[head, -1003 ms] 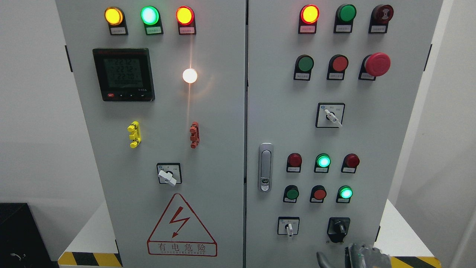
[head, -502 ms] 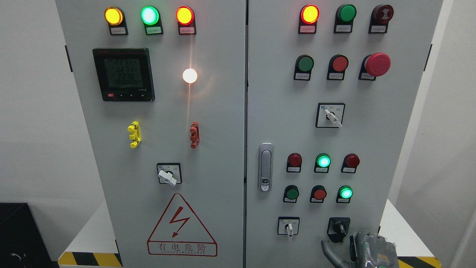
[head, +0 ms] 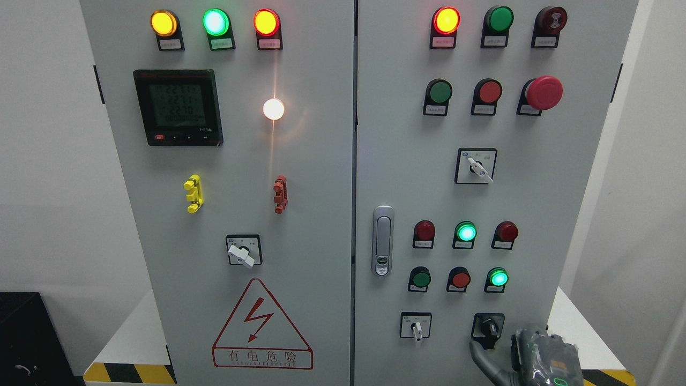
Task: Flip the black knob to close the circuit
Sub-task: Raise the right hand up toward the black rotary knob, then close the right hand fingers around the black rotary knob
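Note:
The black knob (head: 487, 326) sits on a black plate at the lower right of the grey cabinet's right door (head: 407, 134), its pointer roughly upright. My right hand (head: 504, 351) comes up from the bottom edge just below and to the right of the knob. Its grey thumb (head: 481, 358) reaches up to the plate's lower left corner, and the other fingers (head: 522, 343) stand to the knob's right. The hand is open and holds nothing; the knob is free between thumb and fingers. My left arm does not show.
A white selector switch (head: 416, 327) sits left of the knob, with lit green and dark red lamps (head: 498, 277) above. A red mushroom button (head: 544, 92) protrudes at the upper right. The door latch (head: 382, 241) is near the seam. A white platform edge (head: 568, 321) lies right.
My right hand has risen from the bottom edge and shifted slightly right, bringing its thumb up to the knob's plate. The meter's digits have changed.

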Robot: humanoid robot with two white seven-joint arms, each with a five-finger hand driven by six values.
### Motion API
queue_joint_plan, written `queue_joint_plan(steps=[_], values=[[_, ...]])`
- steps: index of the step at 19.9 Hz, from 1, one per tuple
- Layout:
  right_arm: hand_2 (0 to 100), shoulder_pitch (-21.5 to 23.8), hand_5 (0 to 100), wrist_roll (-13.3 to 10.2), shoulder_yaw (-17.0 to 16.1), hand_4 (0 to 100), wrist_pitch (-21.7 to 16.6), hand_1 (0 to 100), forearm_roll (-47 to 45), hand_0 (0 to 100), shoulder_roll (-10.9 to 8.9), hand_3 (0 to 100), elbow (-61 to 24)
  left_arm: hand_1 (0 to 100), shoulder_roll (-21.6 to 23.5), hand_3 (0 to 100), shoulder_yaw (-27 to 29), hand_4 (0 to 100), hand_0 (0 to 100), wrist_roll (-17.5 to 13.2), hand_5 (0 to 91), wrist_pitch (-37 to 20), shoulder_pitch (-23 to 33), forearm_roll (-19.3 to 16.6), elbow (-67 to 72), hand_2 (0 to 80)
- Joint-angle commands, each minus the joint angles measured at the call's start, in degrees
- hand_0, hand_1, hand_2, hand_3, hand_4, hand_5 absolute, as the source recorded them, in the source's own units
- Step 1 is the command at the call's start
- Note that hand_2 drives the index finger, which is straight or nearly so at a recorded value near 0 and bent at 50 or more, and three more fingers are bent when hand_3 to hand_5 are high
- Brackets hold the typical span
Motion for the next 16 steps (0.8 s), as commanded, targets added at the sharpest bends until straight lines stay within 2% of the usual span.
queue_joint_plan(steps=[1, 12, 16], values=[[97, -0.5, 100, 0.1, -0.5, 98, 0.4, 0, 1.2, 0, -0.14, 100, 0.6, 56, 0.0, 0, 0.0, 0, 12, 0.0, 0.0, 0.0, 1.3, 0.0, -1.7, 0.0], [97, -0.1, 100, 0.1, -0.6, 98, 0.6, 0, 1.3, 0, -0.14, 100, 0.5, 56, 0.0, 0, 0.0, 0, 12, 0.0, 0.0, 0.0, 1.3, 0.0, -1.7, 0.0], [97, -0.1, 100, 0.1, -1.7, 99, 0.5, 0, 1.3, 0, -0.23, 100, 0.5, 56, 0.0, 0, 0.0, 0, 12, 0.0, 0.0, 0.0, 1.3, 0.0, -1.7, 0.0]])
